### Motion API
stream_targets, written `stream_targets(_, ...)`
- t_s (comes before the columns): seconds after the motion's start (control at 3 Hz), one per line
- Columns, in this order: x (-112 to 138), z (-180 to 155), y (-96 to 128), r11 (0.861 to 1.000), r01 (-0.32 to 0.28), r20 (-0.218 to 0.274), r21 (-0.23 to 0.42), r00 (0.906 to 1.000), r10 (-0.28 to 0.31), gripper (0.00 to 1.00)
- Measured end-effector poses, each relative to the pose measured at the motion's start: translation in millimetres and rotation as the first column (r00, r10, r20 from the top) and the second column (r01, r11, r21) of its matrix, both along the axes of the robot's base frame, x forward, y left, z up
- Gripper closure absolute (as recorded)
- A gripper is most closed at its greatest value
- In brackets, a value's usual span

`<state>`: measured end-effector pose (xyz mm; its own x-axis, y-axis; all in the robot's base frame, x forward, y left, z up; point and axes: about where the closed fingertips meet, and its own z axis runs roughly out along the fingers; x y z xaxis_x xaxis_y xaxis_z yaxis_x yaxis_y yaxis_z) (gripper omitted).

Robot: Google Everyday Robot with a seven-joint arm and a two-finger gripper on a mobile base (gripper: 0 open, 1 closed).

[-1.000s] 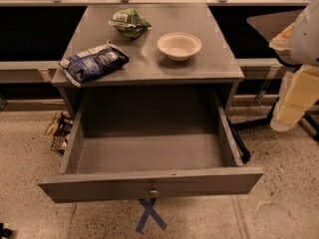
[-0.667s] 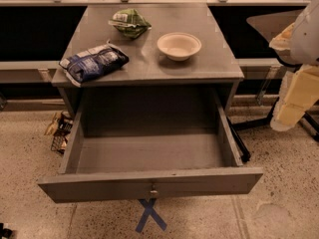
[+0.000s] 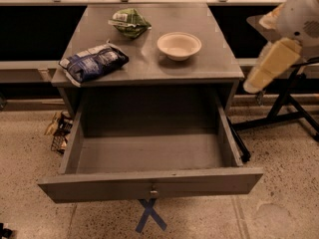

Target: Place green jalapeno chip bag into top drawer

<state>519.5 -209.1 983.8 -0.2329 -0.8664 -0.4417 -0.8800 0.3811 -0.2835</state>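
Observation:
The green jalapeno chip bag (image 3: 129,22) lies crumpled at the far middle of the grey cabinet top (image 3: 199,66). The top drawer (image 3: 149,156) is pulled fully open below it, with nothing inside and a small metal knob (image 3: 153,191) on its front panel. My gripper (image 3: 270,67) is the cream-coloured end of the white arm at the right, hanging in the air beside the cabinet's right edge. It is apart from the bag and holds nothing that I can see.
A larger dark blue-and-white chip bag (image 3: 92,62) lies at the front left of the top. A white bowl (image 3: 179,45) sits to the right of the green bag. A black stand (image 3: 284,103) is on the floor at right, a wire basket (image 3: 60,133) at left, and a blue tape cross (image 3: 149,216) under the drawer.
My arm and gripper have moved to the left, closer to the cabinet's right edge. The bags, bowl and drawer have not moved.

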Motion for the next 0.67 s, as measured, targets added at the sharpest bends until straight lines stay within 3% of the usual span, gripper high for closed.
stream_targets(0.33, 75, 0, 16, 0.981, 0.042, 0.095, 0.189, 0.9936, -0.06, 0.0)
stream_targets(0.67, 151, -10, 50, 0.934, 0.086, 0.141, 0.346, 0.9797, -0.143, 0.0)
